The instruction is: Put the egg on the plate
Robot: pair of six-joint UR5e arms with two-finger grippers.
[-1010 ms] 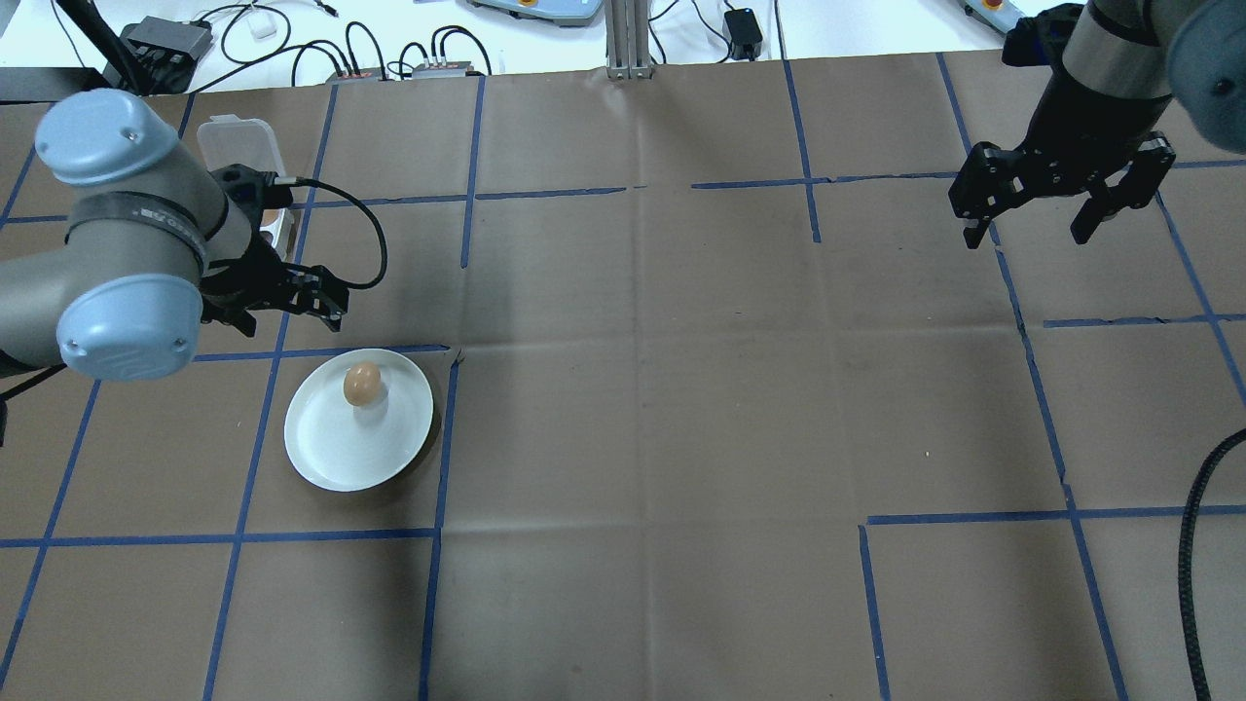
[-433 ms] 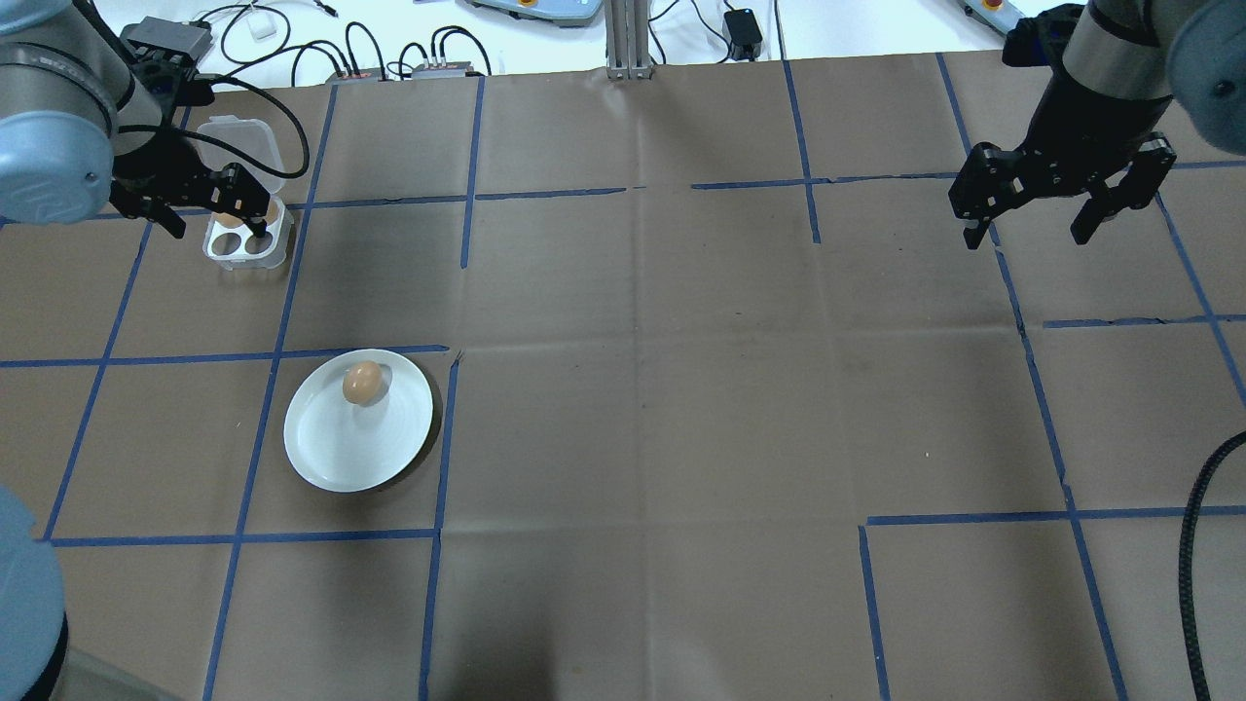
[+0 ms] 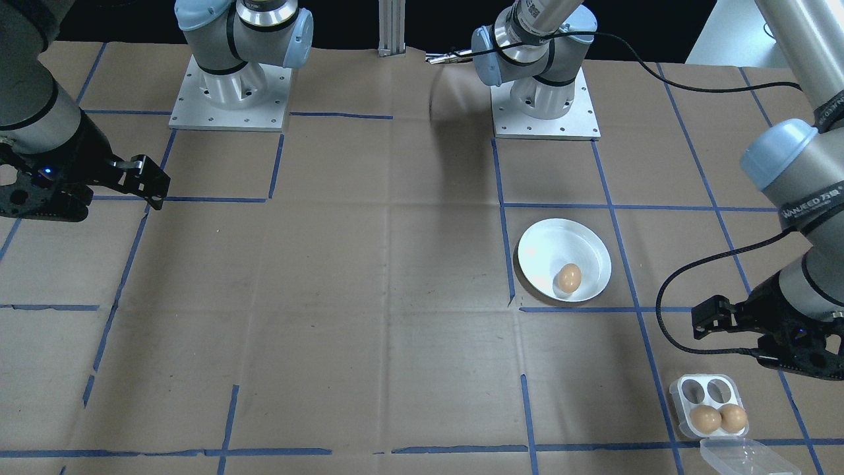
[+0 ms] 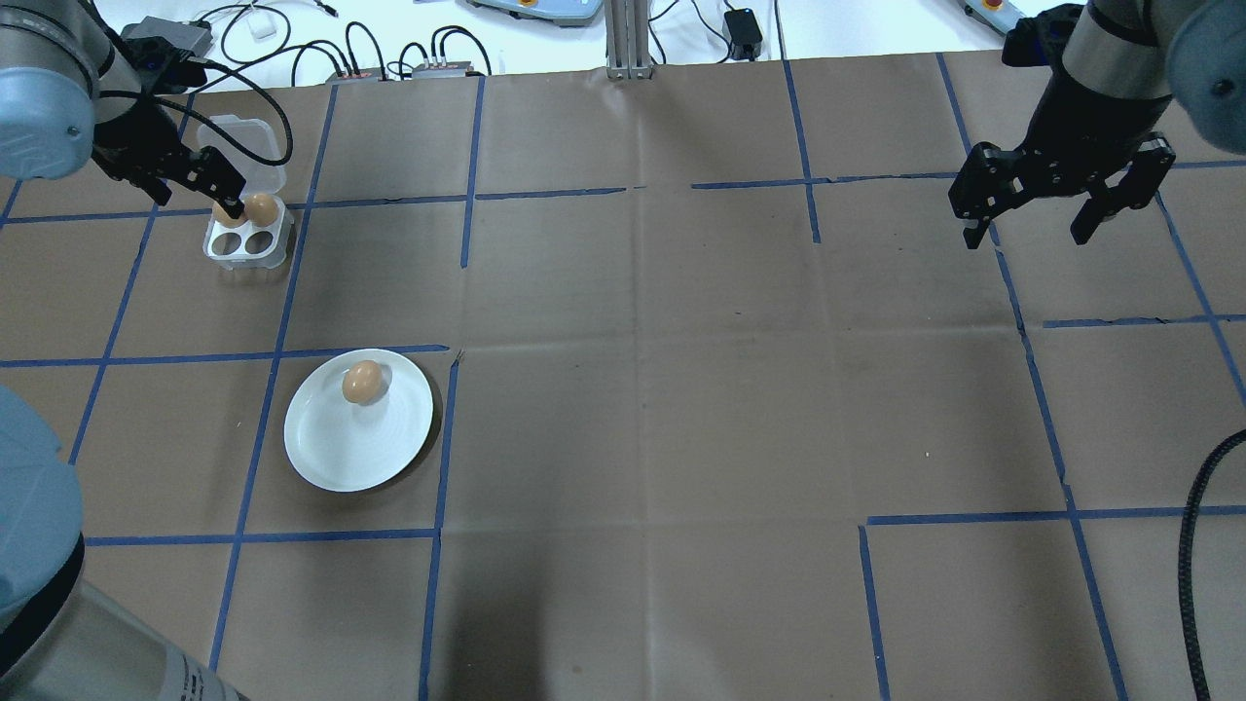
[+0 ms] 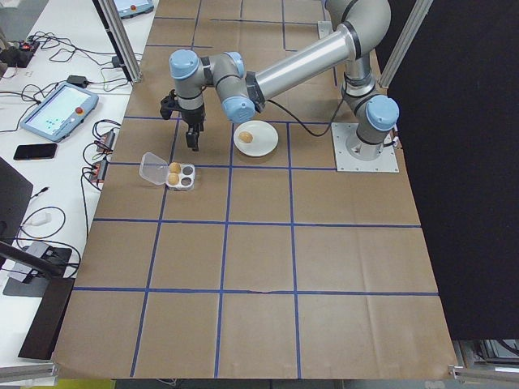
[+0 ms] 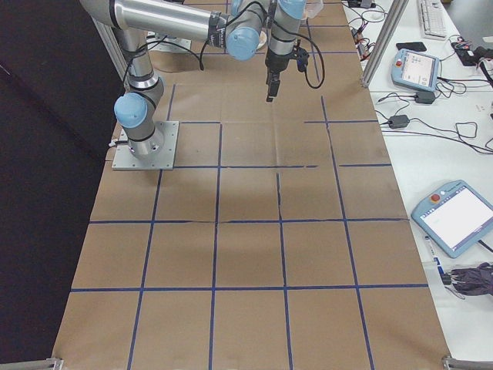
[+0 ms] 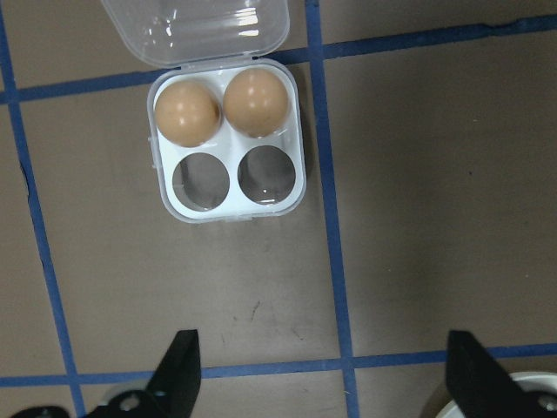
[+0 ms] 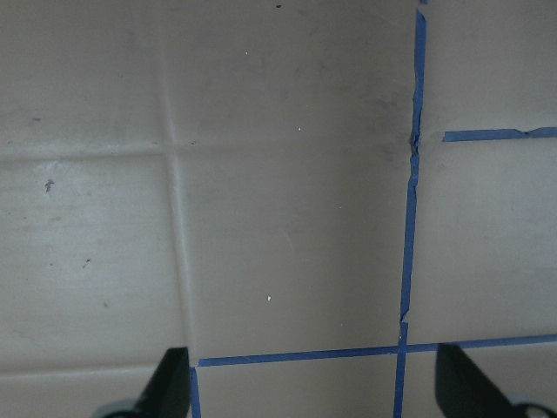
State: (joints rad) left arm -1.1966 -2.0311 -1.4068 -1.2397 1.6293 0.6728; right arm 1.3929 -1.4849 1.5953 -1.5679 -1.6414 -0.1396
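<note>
One tray egg point(image 4: 230, 213) half-hidden behind left claw point(image 4: 191, 195) (fingers apart) — right claw point(image 4: 1030, 228) likewise spread.

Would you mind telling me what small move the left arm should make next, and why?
Probably lower the open left hand onto an egg in the tray. One egg already sits on the plate, two remain in the tray, and the hand hovers empty just short of it.

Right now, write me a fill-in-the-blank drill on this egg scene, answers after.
1. The plate holds ___ egg.
2. The clear egg tray has ___ empty cups.
3. The left tool hovers with its jaws ___.
4. The tray lid is ___.

Missing words: one; two; open; open
</note>
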